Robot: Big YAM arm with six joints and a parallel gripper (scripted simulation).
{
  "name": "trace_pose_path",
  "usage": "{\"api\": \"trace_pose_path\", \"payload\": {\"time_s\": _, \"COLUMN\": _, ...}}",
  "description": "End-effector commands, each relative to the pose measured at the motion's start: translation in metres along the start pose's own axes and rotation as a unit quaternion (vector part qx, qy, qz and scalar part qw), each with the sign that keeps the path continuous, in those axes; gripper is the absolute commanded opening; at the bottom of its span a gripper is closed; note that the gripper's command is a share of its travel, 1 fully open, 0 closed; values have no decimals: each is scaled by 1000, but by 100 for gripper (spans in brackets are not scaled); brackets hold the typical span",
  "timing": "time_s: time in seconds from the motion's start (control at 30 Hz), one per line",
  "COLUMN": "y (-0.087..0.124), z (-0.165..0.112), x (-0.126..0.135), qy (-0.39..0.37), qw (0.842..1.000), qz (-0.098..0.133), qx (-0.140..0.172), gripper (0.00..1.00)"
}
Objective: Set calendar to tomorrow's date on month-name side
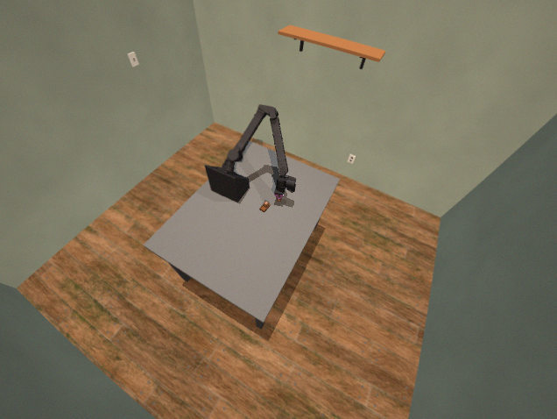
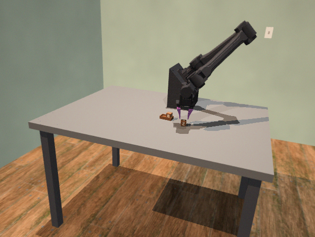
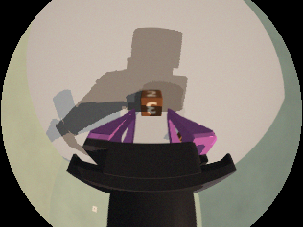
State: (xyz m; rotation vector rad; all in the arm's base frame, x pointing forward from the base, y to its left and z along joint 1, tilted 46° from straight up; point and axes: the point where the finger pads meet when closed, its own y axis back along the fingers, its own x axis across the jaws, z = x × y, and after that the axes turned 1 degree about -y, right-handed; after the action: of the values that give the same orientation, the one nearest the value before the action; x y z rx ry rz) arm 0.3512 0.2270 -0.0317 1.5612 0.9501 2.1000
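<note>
A small brown tray (image 2: 166,117) lies flat on the grey table, with one number cube (image 2: 169,115) standing in its right half and showing an 8. A second cube (image 2: 183,123) stands on the table to the right of the tray, outside it, showing a 2 turned on its side. My gripper (image 2: 183,117) hangs just above this cube, pointing down, with its purple fingers partly open and nothing between them. In the wrist view the cube (image 3: 151,102) lies just beyond the fingertips, apart from them. In the top view the tray (image 1: 264,208) is tiny and the gripper (image 1: 279,197) is to its right.
The arm's dark base block (image 2: 175,86) stands on the table right behind the tray and the gripper. The table's edges are far from both cubes.
</note>
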Motion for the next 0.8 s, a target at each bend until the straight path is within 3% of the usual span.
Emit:
{"api": "trace_pose_path", "payload": {"time_s": 0.0, "y": 3, "z": 3, "x": 5, "qy": 10, "qw": 1000, "qz": -1, "qx": -8, "gripper": 45}}
{"api": "trace_pose_path", "payload": {"time_s": 0.77, "y": 2, "z": 6, "x": 7, "qy": 9, "qw": 1000, "qz": -1, "qx": -6, "gripper": 45}}
